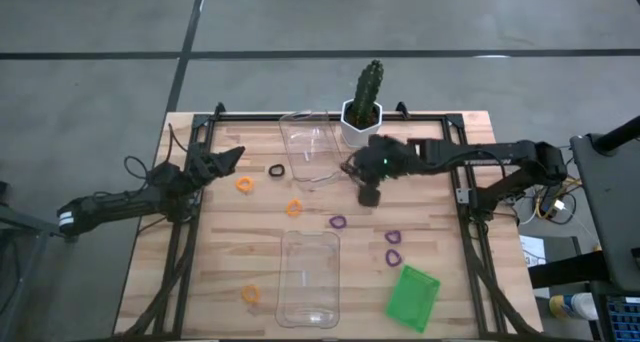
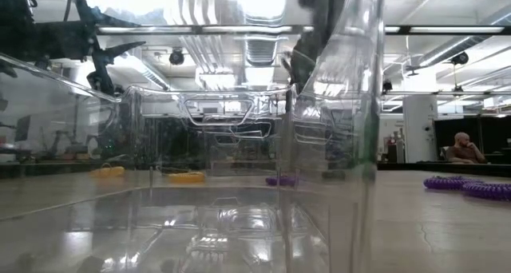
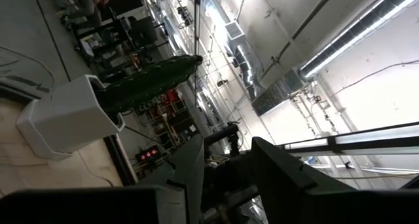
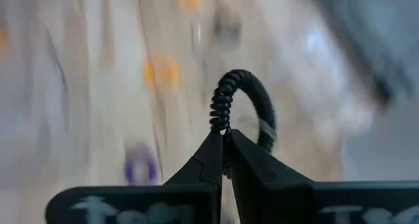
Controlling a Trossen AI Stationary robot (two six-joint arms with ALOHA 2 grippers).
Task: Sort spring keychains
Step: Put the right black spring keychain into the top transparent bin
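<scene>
Wood-plank bench (image 1: 220, 272) w/ black metal frame, seen from above.

Right gripper (image 1: 369, 193) sits just off the far clear tray's (image 1: 308, 147) right side, near bench centre. Its dark fingers (image 4: 258, 168) are pinched tight on a black spring keychain (image 4: 243, 111): a coiled, ribbed cord bent into a loop, standing up from the fingertips. Background in the right wrist view is blurred.

Left gripper (image 1: 228, 159) hangs over the bench's far left part, pointing toward the far clear tray; fingers (image 3: 278, 168) parted, nothing between them.

Loose keychains, all small coiled rings lying flat:
- black (image 1: 276, 170), just left of the far clear tray;
- orange (image 1: 244, 185), left of that; orange (image 1: 294, 208), between the two trays; orange (image 1: 250, 294), left of the near clear tray (image 1: 308, 279);
- purple (image 1: 338, 222), just nearside of the right gripper; purple (image 1: 393, 237) and purple (image 1: 394, 256), toward the right edge.

Both clear trays are thin, glossy, rectangular plastic w/ rounded corners. Flat green tray (image 1: 413, 297) lies tilted near the near right corner. Cactus (image 1: 368, 87) in white faceted pot (image 1: 361, 126) stands at the far edge.
</scene>
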